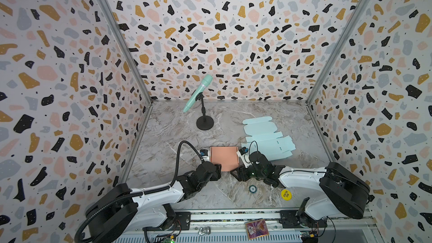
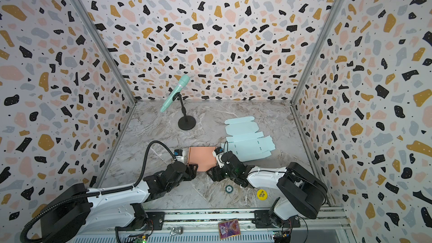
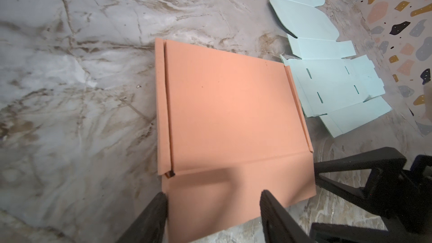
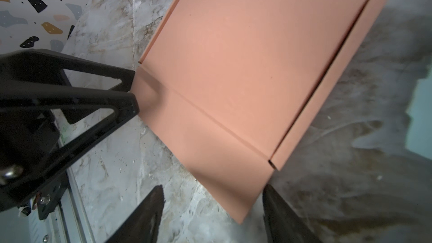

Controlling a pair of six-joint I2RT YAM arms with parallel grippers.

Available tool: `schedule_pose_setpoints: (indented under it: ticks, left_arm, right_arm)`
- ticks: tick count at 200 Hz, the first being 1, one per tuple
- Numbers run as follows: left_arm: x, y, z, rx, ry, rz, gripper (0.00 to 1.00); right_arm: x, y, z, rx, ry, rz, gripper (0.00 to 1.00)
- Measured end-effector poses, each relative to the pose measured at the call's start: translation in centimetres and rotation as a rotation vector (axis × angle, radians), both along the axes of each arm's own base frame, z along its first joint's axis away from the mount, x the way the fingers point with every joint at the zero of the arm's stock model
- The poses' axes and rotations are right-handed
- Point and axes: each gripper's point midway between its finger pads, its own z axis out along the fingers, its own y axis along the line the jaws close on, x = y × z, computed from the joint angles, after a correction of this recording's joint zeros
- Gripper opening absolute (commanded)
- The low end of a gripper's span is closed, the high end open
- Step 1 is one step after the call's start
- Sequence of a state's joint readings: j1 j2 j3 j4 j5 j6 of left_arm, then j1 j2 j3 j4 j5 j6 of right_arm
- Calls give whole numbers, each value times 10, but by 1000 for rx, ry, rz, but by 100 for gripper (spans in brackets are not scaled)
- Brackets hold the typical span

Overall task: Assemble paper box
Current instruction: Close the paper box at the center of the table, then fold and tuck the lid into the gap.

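The salmon paper box sits on the marble table, near the front centre, btwn both arms, w/ its lid folded down flat and narrow side walls showing along two edges. The front flap slopes down toward the robot and looks untucked, so by my reading the job is in its closing stage, not the early folds.

Left end effector is spread: in the left wrist view its two fingers straddle the near-left part of that flap, one finger just off the corner, the other over the flap; no pinch on the paper that I can see. That stance probably pins or steadies the corner so the box can't slide.

Right end effector is also spread, fingers either side of the flap's opposite corner (tips just beside the paper; contact can't be confirmed). Coming in from both corners makes sense: a wide flap buckles if pushed from one side only.

The light blue flat blank lies unfolded to the right and further back, one edge just beside the salmon box, prob. a spare and out of play for now. The mic on its stand stands well back. A small chip and yellow disc lie near the right arm, clear of the work.

Risk: uneven pressure could crease the flap or skid the box toward the blank.
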State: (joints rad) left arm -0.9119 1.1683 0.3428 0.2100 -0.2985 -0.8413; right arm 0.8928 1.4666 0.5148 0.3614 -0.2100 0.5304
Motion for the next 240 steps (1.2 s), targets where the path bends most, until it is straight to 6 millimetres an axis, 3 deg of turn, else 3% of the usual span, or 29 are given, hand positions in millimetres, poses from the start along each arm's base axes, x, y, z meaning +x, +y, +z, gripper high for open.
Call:
schedule_pose_setpoints:
  ticks: [85, 163, 194, 240]
  left_arm:
    - [4, 3, -5, 20, -5, 16, 57]
    - [6, 3, -6, 15, -13, 15, 57]
    - [6, 2, -6, 13, -13, 9, 59]
    - [5, 2, -6, 17, -12, 5, 74]
  right_arm:
    - [2, -2, -1, -9, -8, 0, 68]
    - [21, -26, 36, 40, -84, -60, 70]
    - [42, -35, 37, -19, -109, -68, 70]
    - [102, -5, 56, -74, -206, -25, 69]
